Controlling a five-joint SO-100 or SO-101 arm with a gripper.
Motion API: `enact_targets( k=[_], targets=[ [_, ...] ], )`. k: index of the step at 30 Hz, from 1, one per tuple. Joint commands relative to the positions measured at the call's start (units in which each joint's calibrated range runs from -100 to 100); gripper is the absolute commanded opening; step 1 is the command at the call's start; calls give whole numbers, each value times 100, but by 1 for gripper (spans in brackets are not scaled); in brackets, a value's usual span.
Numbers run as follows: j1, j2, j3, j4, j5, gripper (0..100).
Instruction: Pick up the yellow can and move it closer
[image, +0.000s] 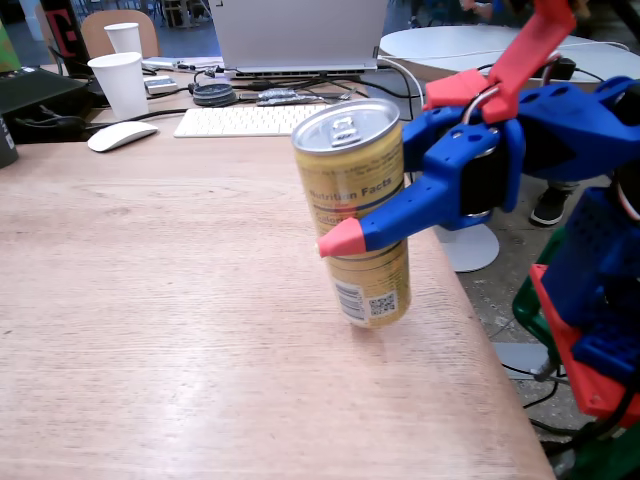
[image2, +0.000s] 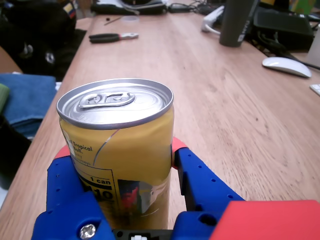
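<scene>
The yellow can (image: 352, 190) stands near the table's right edge in the fixed view, leaning slightly, its base at or just above the wood. It has a silver top with a pull tab and a white QR label low down. My blue gripper (image: 356, 228) with red tips is shut on the can's middle, reaching in from the right; only the near finger (image: 400, 215) shows, the far one is behind the can. In the wrist view the can (image2: 120, 145) fills the space between both fingers (image2: 192, 175) of the gripper (image2: 120, 149), and its wall looks creased.
Two white paper cups (image: 120, 85) stand at the back left with a white mouse (image: 120, 135), a keyboard (image: 245, 120) and a laptop (image: 300, 35). The table (image: 470, 320) drops off just right of the can. Pliers (image2: 112, 36) and a dark bottle (image2: 237, 22) lie far off.
</scene>
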Motion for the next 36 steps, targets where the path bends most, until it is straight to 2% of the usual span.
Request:
enact_targets(
  k=[1, 36],
  targets=[
    [-64, -193, 39, -307, 10, 24],
    [105, -150, 124, -201, -29, 23]
  ],
)
